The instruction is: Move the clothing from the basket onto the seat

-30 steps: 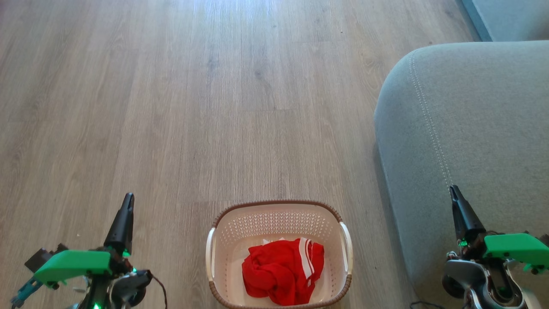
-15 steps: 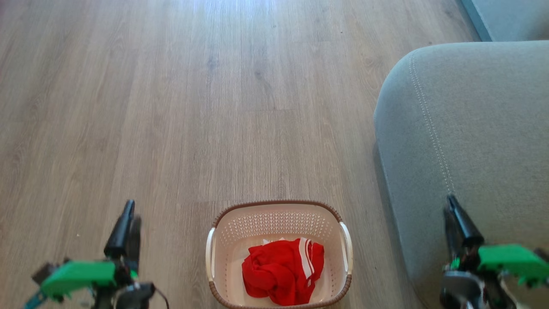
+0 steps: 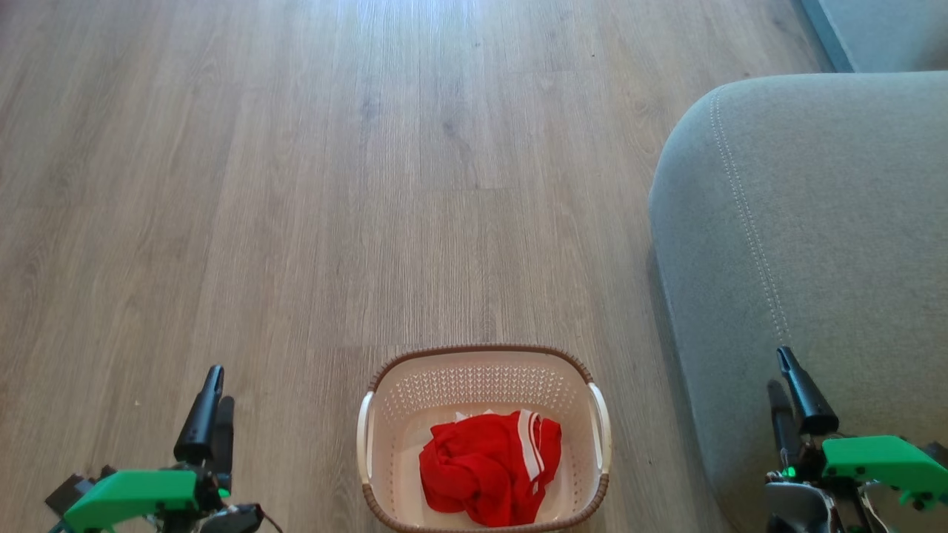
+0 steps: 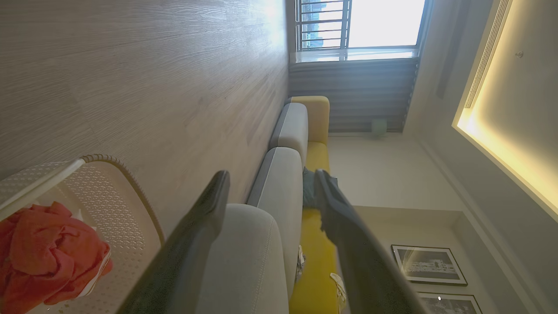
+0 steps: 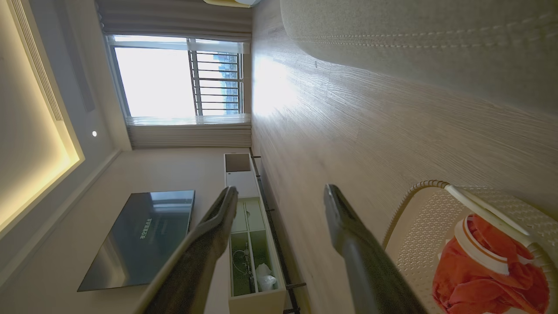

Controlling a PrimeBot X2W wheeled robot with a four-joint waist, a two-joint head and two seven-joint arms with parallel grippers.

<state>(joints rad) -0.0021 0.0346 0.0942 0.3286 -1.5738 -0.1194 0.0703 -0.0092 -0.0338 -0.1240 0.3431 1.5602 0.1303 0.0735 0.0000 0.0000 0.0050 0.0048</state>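
The cream basket [image 3: 474, 385] with its brown rim stands on the floor at the bottom centre. The red clothing [image 3: 481, 470] lies bunched inside it, a white striped trim band on top. To the right spreads the grey-green seat [image 3: 815, 222]. My left gripper [image 3: 216, 391] hangs open left of the basket, and my right gripper [image 3: 778, 370] is open over the seat's near edge. Both are empty. In the left wrist view the left gripper [image 4: 271, 174] shows the basket [image 4: 109, 205], clothing [image 4: 39, 253] and seat [image 4: 244, 257]. The right gripper [image 5: 281, 189] is beside the basket [image 5: 427, 218] and clothing [image 5: 488, 270].
Wood plank floor [image 3: 370, 185] stretches ahead and to the left. Another grey cushion [image 3: 881, 29] sits at the far top right. A yellow sofa part [image 4: 316, 157] lies beyond the seat. A television [image 5: 139, 235] and a white cabinet [image 5: 248, 244] line the far wall.
Both grippers have opened: each showed one closed point before and now shows two parted fingers. Both have also dropped lower in the head view.
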